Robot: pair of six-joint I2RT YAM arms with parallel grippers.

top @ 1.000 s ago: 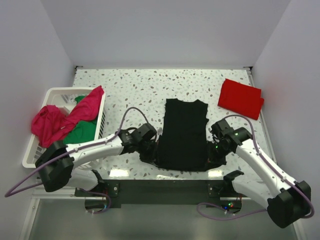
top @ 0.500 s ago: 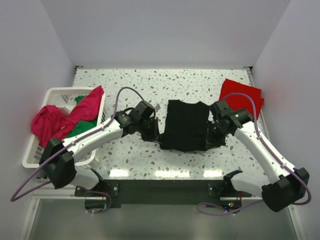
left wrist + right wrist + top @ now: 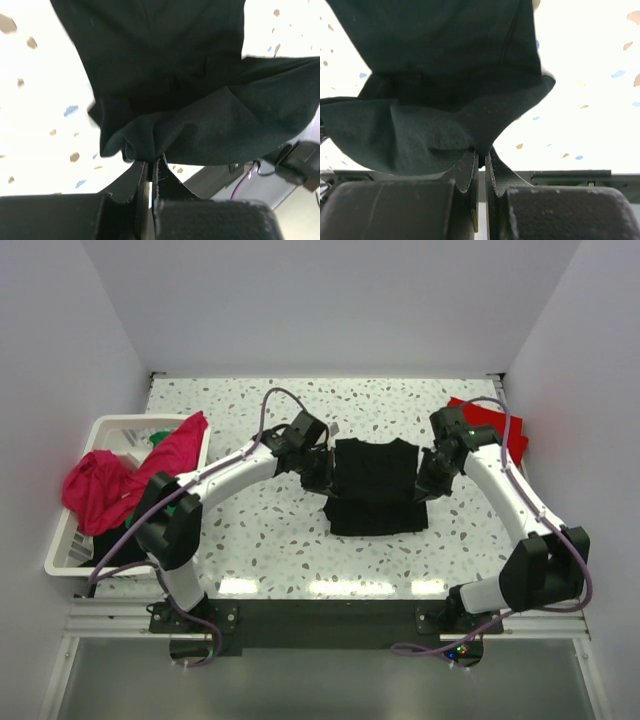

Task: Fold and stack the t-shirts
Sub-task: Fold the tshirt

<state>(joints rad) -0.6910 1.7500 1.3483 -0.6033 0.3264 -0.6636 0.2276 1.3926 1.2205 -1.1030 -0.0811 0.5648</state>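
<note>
Left gripper (image 3: 322, 478): I see its two fingers pressed together on a bunched corner of the large soft black t-shirt (image 3: 375, 502). In my left wrist view, the left gripper (image 3: 151, 167) has that dark cloth gathered to a point right at its tips.
Right gripper (image 3: 425, 485): it is pinched just as tight on the opposite corner of the same garment. From my right wrist camera, the black t-shirt (image 3: 435, 60) drapes away from the right gripper (image 3: 481, 157) in a loose sag.
Black t-shirt: it sits in the middle of the white speckled stone-pattern table (image 3: 270, 540), between my two arms. The held edge is doubled back over the rest, so two layers show, and the near edge lies flat on the surface. I cannot tell whether the held edge touches the layer beneath.
Red t-shirt: the flat folded red t-shirt (image 3: 510, 432) lies at the far right of the table, partly hidden behind my right arm.
Laundry basket: the white slatted plastic laundry basket (image 3: 105, 423) stands at the table's left edge.
Magenta-pink t-shirt: the crumpled magenta-pink t-shirt (image 3: 100, 485) spills over the basket's rim.
Green t-shirt: only a small patch of the green t-shirt (image 3: 155, 437) shows inside the basket.
</note>
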